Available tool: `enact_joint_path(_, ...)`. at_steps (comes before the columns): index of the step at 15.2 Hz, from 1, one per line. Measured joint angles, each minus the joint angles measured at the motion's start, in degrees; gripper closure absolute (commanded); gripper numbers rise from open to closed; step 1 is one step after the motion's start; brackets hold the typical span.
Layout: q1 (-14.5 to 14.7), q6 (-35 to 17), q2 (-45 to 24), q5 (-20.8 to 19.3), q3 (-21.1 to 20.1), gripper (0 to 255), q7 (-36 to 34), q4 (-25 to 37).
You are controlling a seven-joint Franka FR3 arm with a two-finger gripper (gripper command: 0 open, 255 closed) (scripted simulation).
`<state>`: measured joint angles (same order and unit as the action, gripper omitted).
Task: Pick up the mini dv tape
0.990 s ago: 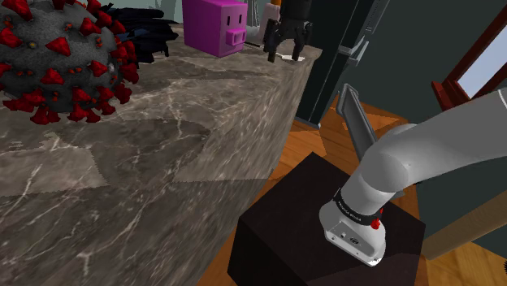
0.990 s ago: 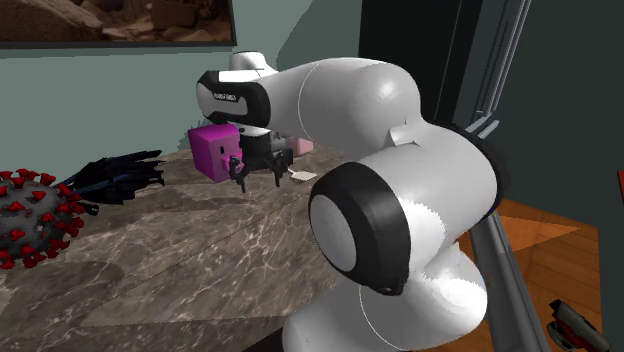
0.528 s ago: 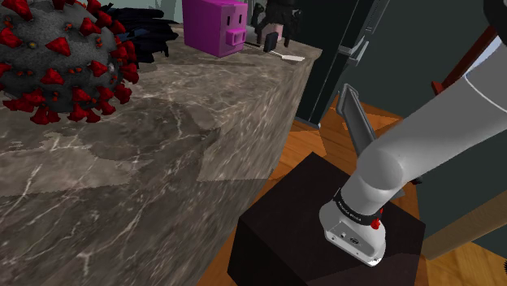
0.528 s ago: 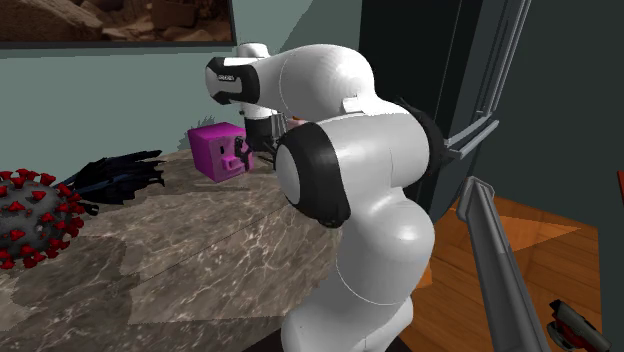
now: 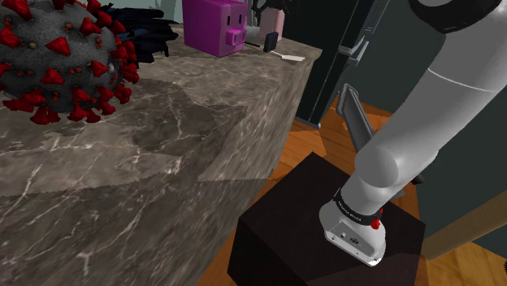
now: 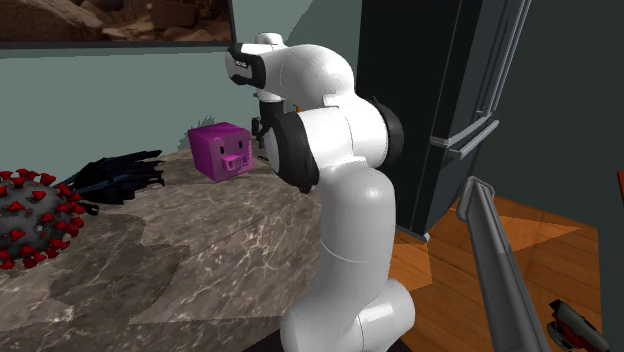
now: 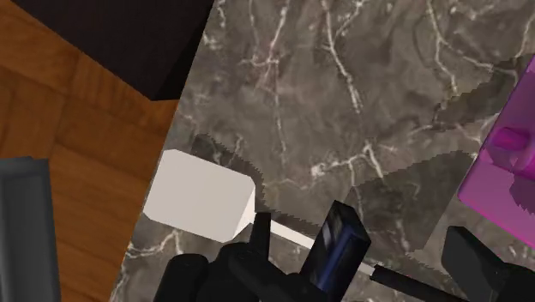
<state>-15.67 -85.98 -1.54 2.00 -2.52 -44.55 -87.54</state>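
Here, tape (image 7: 339, 243) stands between spread gripper (image 7: 364, 281) fingers.

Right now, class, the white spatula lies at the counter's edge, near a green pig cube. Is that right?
Not quite. The pig cube is magenta, not green, as the shoulder view shows. The rest holds: the white spatula lies at the edge of the counter, near the cube.

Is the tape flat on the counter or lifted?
Neither: the dark tape stands upright on the counter, between the open gripper's fingers.
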Motion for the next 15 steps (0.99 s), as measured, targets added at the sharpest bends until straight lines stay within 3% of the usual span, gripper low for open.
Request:
enact_joint_path(6, -3.3, 6.08, -11.18, 0.91, 3.57, 0, -10.46, 16.89)
enact_joint_path(9, -3.72, 5.18, -11.85, 1.1, 4.08, 0, -11.99, 16.64)
enact_joint_path(14, -3.71, 0.9, -10.53, 1.07, 4.15, 0, -12.03, 11.02)
enact_joint_path(15, -3.69, 0.48, -10.29, 1.06, 4.14, 255, -12.05, 10.34)
